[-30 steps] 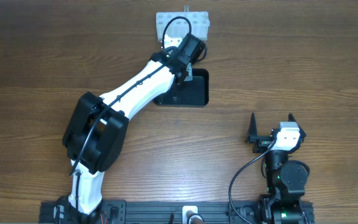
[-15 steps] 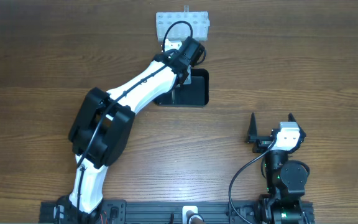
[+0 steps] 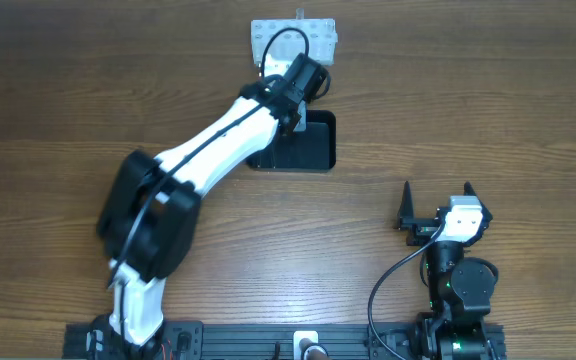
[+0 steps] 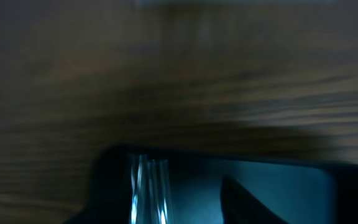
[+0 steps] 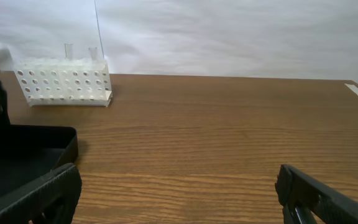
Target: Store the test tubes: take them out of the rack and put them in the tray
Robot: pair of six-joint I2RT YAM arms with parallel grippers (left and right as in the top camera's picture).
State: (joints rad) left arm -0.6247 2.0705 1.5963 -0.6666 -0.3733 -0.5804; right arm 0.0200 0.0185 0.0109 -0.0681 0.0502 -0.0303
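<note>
The left hand (image 3: 293, 108) hangs low over the far-left part of the black tray (image 3: 320, 148). It is parted, though its wrist view is smeared and gives one dark finger (image 4: 248, 200) with any clarity. Just beside that finger a clear test tube (image 4: 148, 190) shows against the tray's dark inside. Its long axis runs away from the camera, roughly in line with the hand's reach. It is not pinched in the hand.

The white rack (image 3: 293, 38) stands just beyond the tray, on the side away from the arm bases, near it but apart. In the right wrist view an upright tube (image 5: 68, 51) and a second tube (image 5: 92, 53) poke out of the rack's top. They stand vertical, so I judge the next pick calls for a short hop from the tray to the rack and a descent from above.

The left arm is by far the nearer. The right hand (image 3: 438, 208) sits open and empty over the wooden worktop (image 3: 488, 90), close to its own base and well apart from both tray and rack.

The top view gives the plan of rack, tray and arm. The right wrist view adds the side-on look, with the tubes' tips above the rack and the tray's wall in front. The left wrist view supplies the close look at the glass in the tray.
</note>
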